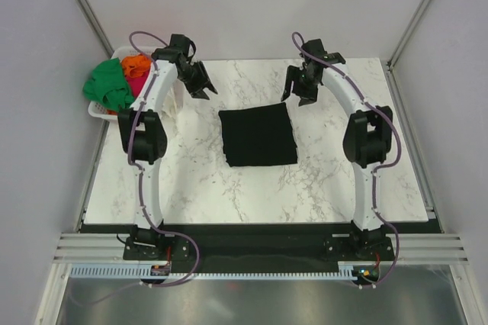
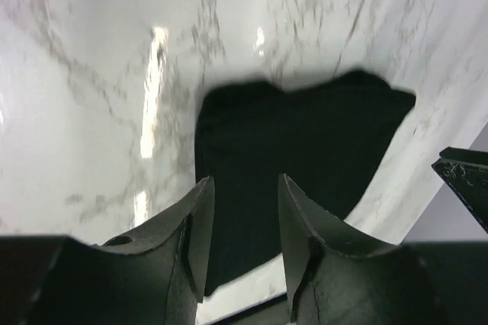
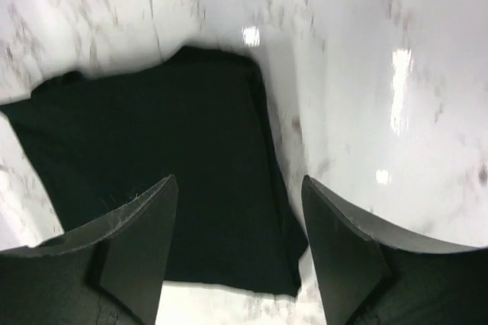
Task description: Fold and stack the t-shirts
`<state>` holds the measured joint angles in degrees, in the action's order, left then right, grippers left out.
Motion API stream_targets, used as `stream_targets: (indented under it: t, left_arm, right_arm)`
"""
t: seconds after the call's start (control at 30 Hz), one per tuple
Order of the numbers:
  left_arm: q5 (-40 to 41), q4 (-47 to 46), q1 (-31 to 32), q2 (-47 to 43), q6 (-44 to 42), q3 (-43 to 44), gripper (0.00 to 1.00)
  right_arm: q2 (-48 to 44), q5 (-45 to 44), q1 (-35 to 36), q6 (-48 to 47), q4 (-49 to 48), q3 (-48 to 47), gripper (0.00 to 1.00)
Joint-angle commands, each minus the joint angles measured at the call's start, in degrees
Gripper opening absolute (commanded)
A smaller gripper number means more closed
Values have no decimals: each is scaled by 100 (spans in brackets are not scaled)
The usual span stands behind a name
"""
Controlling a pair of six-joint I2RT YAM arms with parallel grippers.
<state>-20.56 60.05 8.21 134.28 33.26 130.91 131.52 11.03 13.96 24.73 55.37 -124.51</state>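
Spanning most of what we see from above, the marbled counter (image 1: 191,188) carries the black t-shirt (image 1: 258,136), folded into a neat rectangle and lying flat near its middle, between the two arms. At the counter's far left corner we find the white basket (image 1: 97,111), heaped with a green t-shirt (image 1: 107,85), an orange t-shirt (image 1: 136,61) and a pink-red t-shirt (image 1: 138,75) (all crumpled). The left claw (image 1: 200,81) hovers off the black shirt's far left corner, released and holding nothing; the right claw (image 1: 300,90) hovers by its far right corner, fingers spread wider, likewise empty.
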Motion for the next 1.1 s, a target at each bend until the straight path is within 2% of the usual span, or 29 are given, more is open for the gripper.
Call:
stream_targets:
  t: [0.0, 0.07, 0.1, 0.17, 0.23, 0.37, 0.47, 0.63, 0.7, 0.83, 1.07]
  left_arm:
    - [455, 315, 391, -1507, -390, -912, 45]
    - [456, -89, 751, -2183, -355, -1583, 44]
    - [413, -238, 883, -2369, -259, -2230, 43]
    - [315, -704, 1305, -2668, -75, -3023, 42]
    - [359, -942, 1717, -2688, 66, -3395, 40]
    - [228, -1564, 2167, -2512, 400, -4055, 38]
    - [472, -1909, 2194, -2407, 419, -4897, 36]
    - [956, -2111, 1948, -2063, 24, -5559, 32]
    - [1219, -2112, 1852, -2186, -82, -5734, 32]
    - [1256, -2112, 1632, -2230, -258, -6042, 31]
    - [1256, -2147, 1605, -2345, -592, -6244, 28]
  right_arm:
    - [-1478, -48, 466, 76, -430, 1092, 74]
    - [-2068, 144, 651, 207, -834, 2085, 74]
    - [-2226, 511, 809, 321, -1009, 2428, 74]
    - [-2604, 1004, 959, 646, -1817, 3430, 73]
    - [-2719, 1445, 1144, 813, -2266, 4036, 73]
    - [-2694, 1447, 1154, 797, -2540, 4733, 72]
    - [-2597, 1472, 926, 674, -2812, 5374, 71]
    - [-2351, 1455, 161, 366, -3094, 6323, 70]
    - [-2359, 1524, -50, 217, -3146, 6500, 70]
    - [-2386, 1314, -121, 155, -3085, 6553, 70]
    - [-2421, 928, -156, 93, -2962, 6667, 70]
